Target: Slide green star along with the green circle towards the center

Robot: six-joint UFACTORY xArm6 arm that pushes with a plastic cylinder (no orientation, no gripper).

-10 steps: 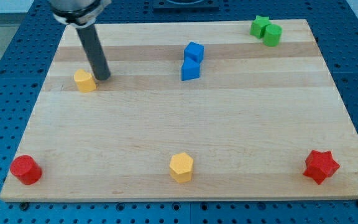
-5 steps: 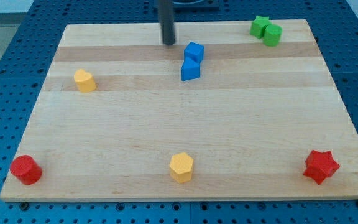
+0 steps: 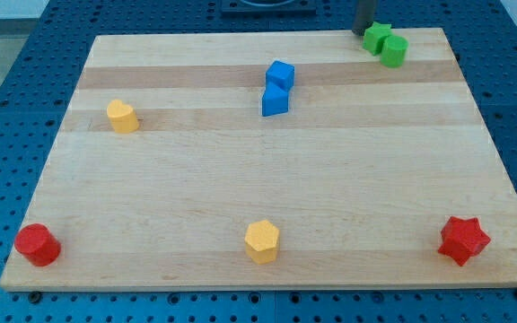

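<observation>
My tip (image 3: 363, 32), a bare rod with no claw to spread, sits just beside the green star (image 3: 375, 38), which touches the green circle (image 3: 394, 50).

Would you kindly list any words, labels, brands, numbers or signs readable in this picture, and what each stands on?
None: no readable text shows anywhere in the view.
The wooden board is bare.
The green star, green circle and the other blocks carry no markings.
My tip, at the star's upper left, is a plain dark rod.

The rod (image 3: 364, 16) (cut by the view's top) partly hides the green star (image 3: 375, 38).
</observation>
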